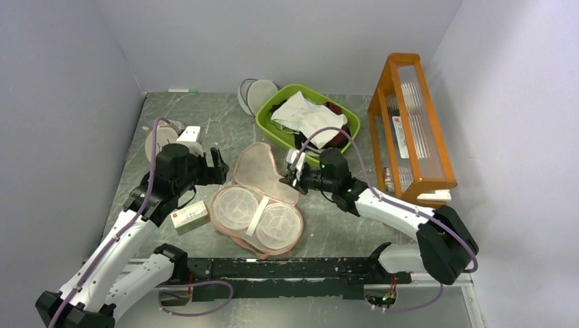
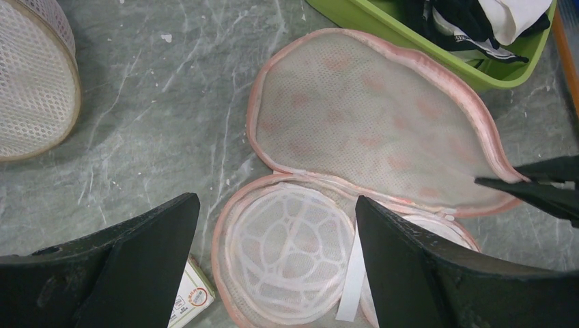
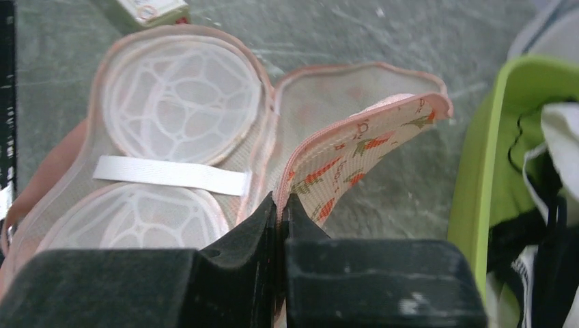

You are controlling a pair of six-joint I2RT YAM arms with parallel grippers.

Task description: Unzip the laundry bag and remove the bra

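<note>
With my right tool (image 3: pixel 280 201) clenched on the lid edge of the peach-pink, carrot-printed, two-lobed padded laundry bag (image 1: pixel 256 208), which lies open beside my released left tool (image 1: pixel 218 166), I judge unzipping done; next I must reach inside for the bra, which I cannot see there.

Bare table (image 1: pixel 205 116) left of laundry bag (image 1: pixel 258 198); green basket (image 1: pixel 267 127) blocks far-right side, small box (image 1: pixel 190 217) near-left.

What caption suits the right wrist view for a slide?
Right gripper shut on the lid edge of the opened laundry bag, beside the green basket.
</note>
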